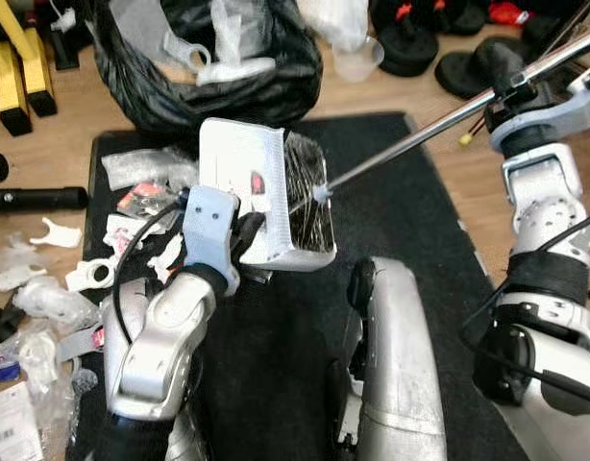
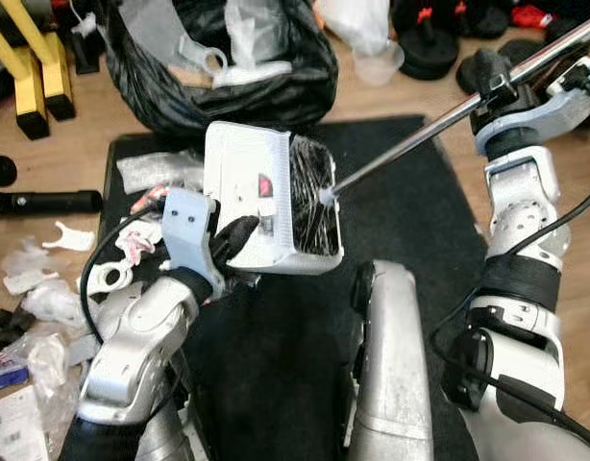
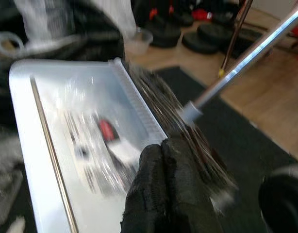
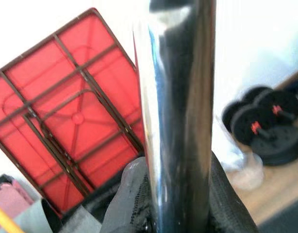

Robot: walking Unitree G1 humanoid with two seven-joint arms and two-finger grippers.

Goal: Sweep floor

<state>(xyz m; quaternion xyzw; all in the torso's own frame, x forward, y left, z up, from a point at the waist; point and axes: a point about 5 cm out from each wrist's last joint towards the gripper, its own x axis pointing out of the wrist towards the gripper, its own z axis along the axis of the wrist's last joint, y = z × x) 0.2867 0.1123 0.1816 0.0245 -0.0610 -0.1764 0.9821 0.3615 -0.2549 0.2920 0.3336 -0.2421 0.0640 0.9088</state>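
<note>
My left gripper (image 1: 248, 231) is shut on nothing, in front of a white dustpan (image 1: 239, 171) over the black mat (image 1: 401, 221). The pan carries clear plastic wrappers and a small red piece (image 3: 106, 130). The broom's dark bristles (image 1: 310, 205) press against the pan's open lip. The broom's metal handle (image 1: 439, 120) slants up to the right, and my right gripper (image 1: 515, 91) is shut on it; its black fingers (image 4: 130, 199) wrap the shiny tube (image 4: 175, 107).
An open black trash bag (image 1: 208, 67) with plastic waste sits just behind the dustpan. Wrappers and white plastic bits (image 1: 55, 288) litter the floor and the mat's left side. Yellow stand legs (image 1: 12, 67), a plastic cup (image 1: 357, 58) and black weights (image 1: 468, 53) lie beyond.
</note>
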